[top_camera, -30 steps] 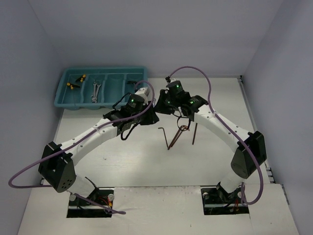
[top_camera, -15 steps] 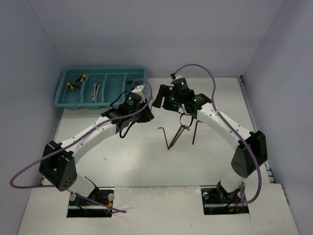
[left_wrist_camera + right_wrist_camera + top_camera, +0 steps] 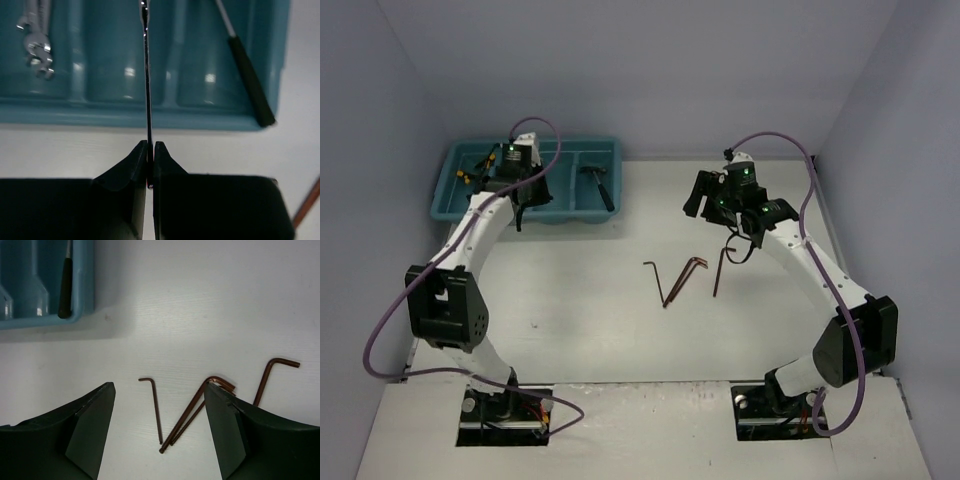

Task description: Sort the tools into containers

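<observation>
White table [image 3: 570, 330], pale lilac walls [image 3: 620, 60]. Teal tray [image 3: 582, 216] at the far left; from above, the left arm hides its middle compartments. Left gripper [image 3: 150, 145], pressed together, pinches a thin silver wrench [image 3: 146, 75] edge-on over the tray, far end cut off. Right gripper [image 3: 159, 387], spread, hangs above dark red keys [image 3: 156, 412] on the table.

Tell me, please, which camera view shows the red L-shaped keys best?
The right wrist view: the keys lie large and sharp there. The top view shows them small; the left wrist view catches only a sliver at its edge.
</observation>
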Controlling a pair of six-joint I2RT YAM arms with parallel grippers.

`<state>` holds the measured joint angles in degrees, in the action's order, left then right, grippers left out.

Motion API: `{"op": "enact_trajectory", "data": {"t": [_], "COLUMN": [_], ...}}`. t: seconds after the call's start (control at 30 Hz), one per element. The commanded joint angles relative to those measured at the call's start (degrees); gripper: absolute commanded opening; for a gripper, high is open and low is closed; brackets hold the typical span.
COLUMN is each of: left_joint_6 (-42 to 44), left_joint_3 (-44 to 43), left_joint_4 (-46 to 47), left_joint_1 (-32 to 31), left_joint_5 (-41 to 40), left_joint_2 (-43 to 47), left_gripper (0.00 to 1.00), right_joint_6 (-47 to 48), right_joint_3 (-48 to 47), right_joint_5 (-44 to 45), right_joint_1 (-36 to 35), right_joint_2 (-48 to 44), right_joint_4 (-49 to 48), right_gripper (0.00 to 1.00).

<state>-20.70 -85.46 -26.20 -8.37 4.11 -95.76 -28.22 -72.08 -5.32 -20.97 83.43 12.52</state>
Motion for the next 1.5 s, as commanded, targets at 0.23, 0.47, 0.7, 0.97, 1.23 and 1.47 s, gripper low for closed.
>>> {"op": "enact_trajectory", "data": {"t": [0.23, 0.47, 0.7, 0.97, 1.23, 1.47], "left_joint_6": [11.8, 12.9, 8.9, -7.6, -23.8, -29.9], "left_joint_3": [-32.8, -40.3, -35.6, -12.7, 0.3, -4.6], "left_joint_4": [-8.3, -9.1, -9.2, -9.1, -9.0, -9.4], "left_joint_1": [11.4, 13.0, 12.6, 1.4, -24.3, -34.0], "left_joint_5": [-5.7, -5.2, -4.2, -2.7, -9.7, -11.0], "left_joint_2": [-25.9, -34.4, -28.3, -7.5, -2.2, -11.0], "left_gripper": [0.08, 0.25, 0.36, 0.49, 0.67, 0.59], "right_joint_6": [6.1, 9.8, 11.1, 6.6, 5.0, 4.9], "right_joint_3": [5.5, 6.0, 7.3, 9.5, 11.0, 12.6], "right_joint_5": [-2.1, -0.6, 3.9, 8.2, 9.9, 10.2], "right_joint_1": [0.6, 0.6, 0.6, 0.6, 0.7, 0.7], "right_joint_2": [-3.5, -3.3, -3.4, -2.6, -3.5, -4.6], "right_joint_4": [0.3, 3.6, 5.6, 5.9, 5.8, 5.8], "right_gripper": [0.7, 0.7, 0.7, 0.68, 0.67, 0.67]}}
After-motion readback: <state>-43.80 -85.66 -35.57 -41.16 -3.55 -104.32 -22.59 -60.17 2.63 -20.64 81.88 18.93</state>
